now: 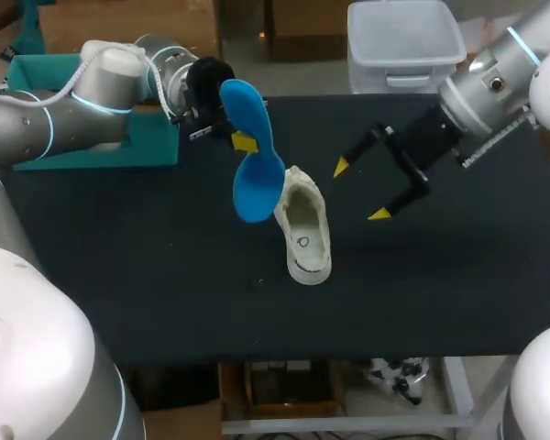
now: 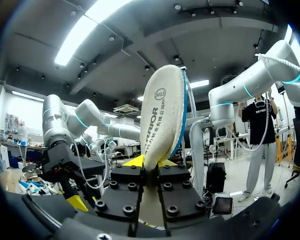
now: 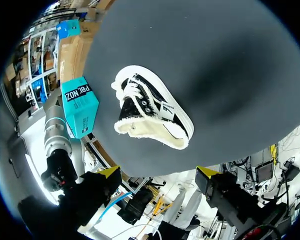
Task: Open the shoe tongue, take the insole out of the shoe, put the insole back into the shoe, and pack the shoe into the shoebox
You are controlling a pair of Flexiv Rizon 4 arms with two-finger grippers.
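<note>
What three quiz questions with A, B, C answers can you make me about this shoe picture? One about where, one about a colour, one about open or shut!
1. Where is the shoe?
A. up in the air
B. on the table
C. gone from view

2. What colour is the insole seen from above?
A. blue
B. red
C. green

3. How is the right gripper?
A. shut on the shoe
B. shut on the insole
C. open

Answers:
1. B, the shoe rests on the dark table.
2. A, the insole held up by the left gripper shows blue in the head view.
3. C, its yellow tips stand apart with nothing between them.
</note>
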